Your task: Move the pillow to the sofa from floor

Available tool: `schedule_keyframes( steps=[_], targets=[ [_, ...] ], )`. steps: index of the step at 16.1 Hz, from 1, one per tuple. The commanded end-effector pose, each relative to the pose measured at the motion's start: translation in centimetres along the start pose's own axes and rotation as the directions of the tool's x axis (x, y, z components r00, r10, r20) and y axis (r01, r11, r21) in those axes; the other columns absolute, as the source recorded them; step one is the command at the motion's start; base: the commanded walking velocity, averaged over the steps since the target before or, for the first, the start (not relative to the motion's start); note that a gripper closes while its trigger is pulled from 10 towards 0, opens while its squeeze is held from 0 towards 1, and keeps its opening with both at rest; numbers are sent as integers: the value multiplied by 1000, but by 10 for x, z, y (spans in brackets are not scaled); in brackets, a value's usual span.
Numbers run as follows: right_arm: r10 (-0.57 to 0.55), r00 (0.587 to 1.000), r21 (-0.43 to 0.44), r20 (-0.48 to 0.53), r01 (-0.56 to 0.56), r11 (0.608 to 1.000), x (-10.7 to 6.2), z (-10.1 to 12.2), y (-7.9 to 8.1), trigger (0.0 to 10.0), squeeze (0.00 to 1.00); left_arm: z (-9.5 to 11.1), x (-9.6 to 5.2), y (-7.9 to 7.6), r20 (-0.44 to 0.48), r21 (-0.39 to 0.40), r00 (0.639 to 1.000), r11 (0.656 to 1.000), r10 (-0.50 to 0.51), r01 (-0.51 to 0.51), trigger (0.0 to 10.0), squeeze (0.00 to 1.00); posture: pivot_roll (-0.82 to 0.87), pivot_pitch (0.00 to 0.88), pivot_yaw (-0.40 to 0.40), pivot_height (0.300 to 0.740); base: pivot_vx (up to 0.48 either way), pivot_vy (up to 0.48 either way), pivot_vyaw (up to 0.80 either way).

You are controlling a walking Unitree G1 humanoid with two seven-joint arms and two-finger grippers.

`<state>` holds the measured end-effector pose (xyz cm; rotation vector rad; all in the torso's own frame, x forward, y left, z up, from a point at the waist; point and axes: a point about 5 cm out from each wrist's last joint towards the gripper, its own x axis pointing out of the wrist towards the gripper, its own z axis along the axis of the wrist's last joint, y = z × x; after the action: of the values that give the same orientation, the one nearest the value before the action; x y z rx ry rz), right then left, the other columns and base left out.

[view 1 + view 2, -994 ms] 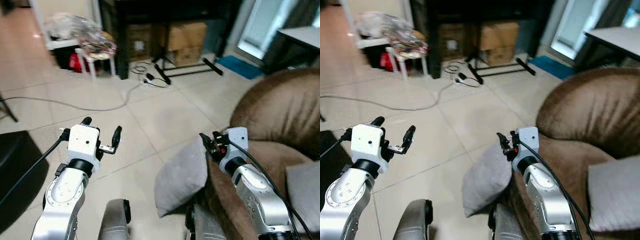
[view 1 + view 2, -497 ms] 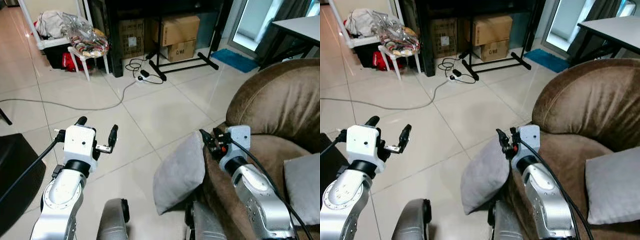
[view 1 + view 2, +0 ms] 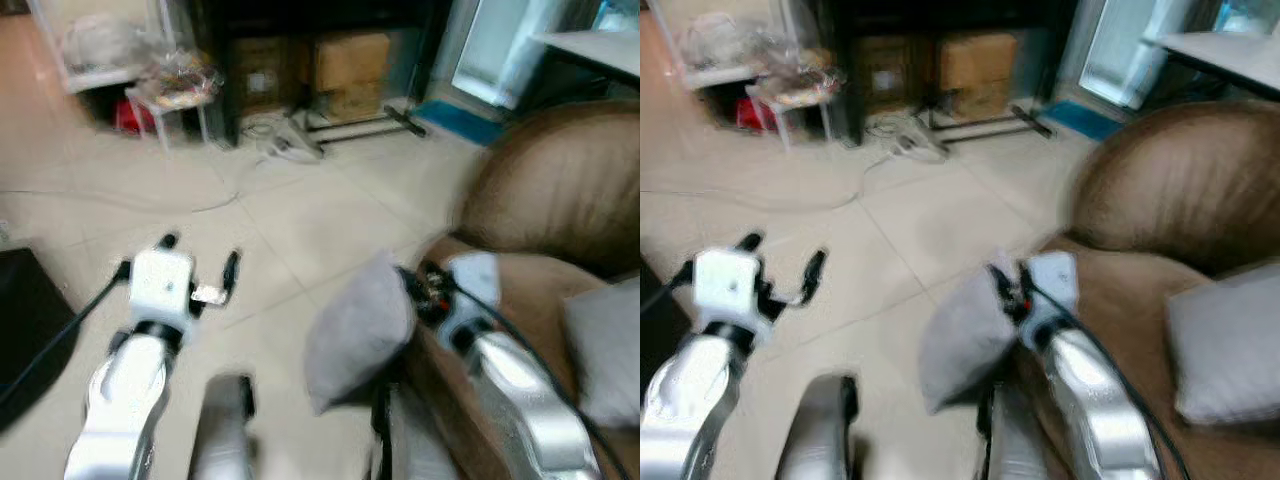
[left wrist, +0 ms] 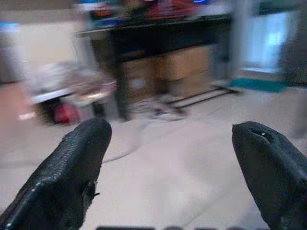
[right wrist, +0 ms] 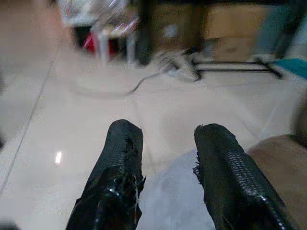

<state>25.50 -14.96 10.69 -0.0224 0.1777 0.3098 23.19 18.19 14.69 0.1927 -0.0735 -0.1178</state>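
Right hand [image 3: 1002, 285]: raised at the front edge of the sofa, its fingers against the top edge of the pillow; through its wrist camera I see the two fingers [image 5: 120, 163] a little apart with grey fabric between and below them, but I cannot tell whether they pinch it.
Left hand [image 3: 200, 268]: held up over bare floor, well apart from the pillow, fingers [image 4: 72, 172] spread wide with nothing between them.
Pillow [image 3: 360, 335]: grey, standing tilted on its edge on the floor, leaning against the front of the sofa just beside my right arm.
Sofa [image 3: 560, 210]: brown, on my right, with a rounded arm or back rising behind the right hand.
Second pillow [image 3: 1220, 340]: grey, lying on the sofa seat near its right edge.
Floor [image 3: 330, 220]: pale tiles; a cable [image 5: 144, 84] trails across it toward the far wall.
Far side: cardboard boxes [image 3: 350, 62] under dark furniture, a small white stool [image 3: 175, 100] piled with things, a blue mat [image 3: 455, 112] by the doorway.
Picture quality: head views are blurred, so fine detail is lost.
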Motion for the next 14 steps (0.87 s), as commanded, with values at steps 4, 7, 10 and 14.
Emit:
schedule_keyframes(
  steps=[4, 7, 10, 14],
  targets=[
    [-4, 1000, 38, 8, 4, 999, 3, 4, 4, 10000, 0, -5, -3, 1, -28, -11, 1000, 1000, -3, 3, 10000, 0, 8, 0, -52, 530, 353, 0, 600],
    [-7, 1000, 24, -1, 7, 1000, 4, 4, 2, 10000, 0, -6, -4, 1, -30, -13, 1000, 1000, -5, 5, 10000, 0, 8, 0, -52, 530, 358, 0, 0],
    [-12, 1000, 23, -3, 12, 1000, 5, 3, 2, 10000, 0, -6, -3, 1, -34, -13, 999, 1000, -4, 4, 10000, 0, 5, 0, -53, 530, 351, 0, 0],
    [-3, 1000, 21, -4, 4, 1000, 5, 3, 1, 10000, 0, -7, -2, 1, -38, -8, 999, 1000, -4, 3, 10000, 0, 4, 0, -53, 530, 296, 0, 0]
  ],
)
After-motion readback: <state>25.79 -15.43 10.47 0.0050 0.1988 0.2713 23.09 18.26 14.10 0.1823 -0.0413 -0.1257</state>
